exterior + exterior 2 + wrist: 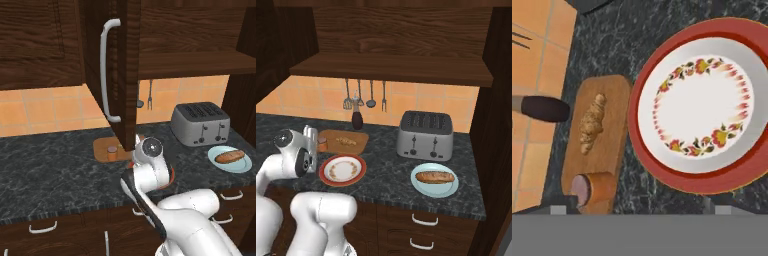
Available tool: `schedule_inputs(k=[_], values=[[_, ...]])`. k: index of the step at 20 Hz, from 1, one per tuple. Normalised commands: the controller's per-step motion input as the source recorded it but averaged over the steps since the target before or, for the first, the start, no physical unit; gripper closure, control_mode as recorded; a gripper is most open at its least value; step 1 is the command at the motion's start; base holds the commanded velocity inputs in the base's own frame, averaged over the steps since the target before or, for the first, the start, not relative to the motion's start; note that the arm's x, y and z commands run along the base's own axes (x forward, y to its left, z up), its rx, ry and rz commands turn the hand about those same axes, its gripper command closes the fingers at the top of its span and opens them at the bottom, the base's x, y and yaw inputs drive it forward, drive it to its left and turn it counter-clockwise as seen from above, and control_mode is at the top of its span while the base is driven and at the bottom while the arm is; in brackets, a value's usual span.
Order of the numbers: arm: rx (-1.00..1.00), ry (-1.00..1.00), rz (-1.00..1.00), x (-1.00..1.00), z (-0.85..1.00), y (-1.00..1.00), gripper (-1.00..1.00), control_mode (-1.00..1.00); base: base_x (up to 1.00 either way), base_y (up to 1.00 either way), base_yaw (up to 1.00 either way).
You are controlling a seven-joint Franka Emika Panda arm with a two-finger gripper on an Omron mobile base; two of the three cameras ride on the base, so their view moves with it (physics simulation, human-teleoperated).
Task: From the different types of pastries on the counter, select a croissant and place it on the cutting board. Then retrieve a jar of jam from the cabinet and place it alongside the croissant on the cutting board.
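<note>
One flat light-brown wooden cutting board (597,142) lies on the dark marbled stone desk (386,172), carrying one small golden-brown crescent croissant (592,124) and one orange-brown cylindrical jam jar (592,188) near one end of it. Beside the board sits one red-rimmed white plate (704,102). One long brown roll (435,176) rests on one pale blue plate (434,187) beside one silver toaster (424,134). The end effector (639,209) hangs above, released, grasping nothing.

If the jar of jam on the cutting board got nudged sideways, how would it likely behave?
The jar of jam looks like a smooth cylinder, so it would probably roll if tipped. Near the cutting board end, it might slide off. The croissant lies apart, likely undisturbed.
</note>
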Motion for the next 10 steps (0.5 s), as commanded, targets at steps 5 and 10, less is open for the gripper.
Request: schedule_inputs(k=[5,10], values=[[-0.22,-0.05,-0.02,-1.0,-1.0,0.06,-1.0,-1.0,0.0,0.0,0.0],[-0.14,-0.01,-0.09,-1.0,-0.76,0.01,-1.0,-1.0,0.0,0.0,0.0]])
